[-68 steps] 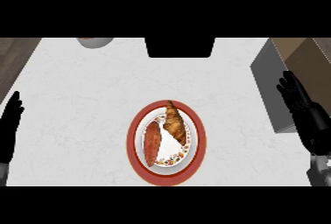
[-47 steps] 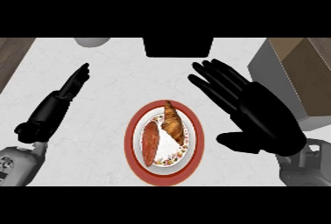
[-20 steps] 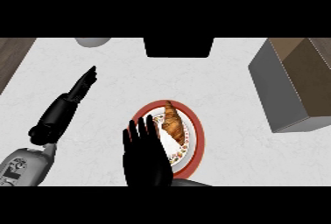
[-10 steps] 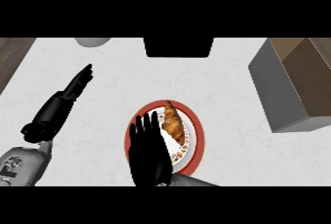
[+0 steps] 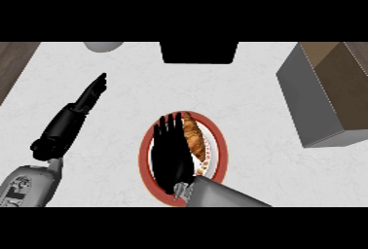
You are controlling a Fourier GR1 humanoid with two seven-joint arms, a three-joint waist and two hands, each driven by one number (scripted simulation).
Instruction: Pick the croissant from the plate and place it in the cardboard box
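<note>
A golden-brown croissant (image 5: 193, 134) lies on a white plate with a red rim (image 5: 218, 146) near the counter's middle front. My right hand (image 5: 171, 151) is stretched flat over the plate's left half with straight fingers, its fingertips level with the croissant's far end; it covers part of the croissant and holds nothing. My left hand (image 5: 72, 119) rests open on the counter to the left, fingers pointing away. The cardboard box (image 5: 327, 92), grey outside and brown inside, stands at the right edge.
A black object (image 5: 199, 52) sits at the counter's far edge in the middle. A grey round thing (image 5: 104, 46) shows at the far left. Dark wood (image 5: 14, 61) borders the white counter on the left.
My right hand swung from the right side of the plate to above it and has slid slightly further over the croissant. The left hand came onto the counter and stays nearly still.
</note>
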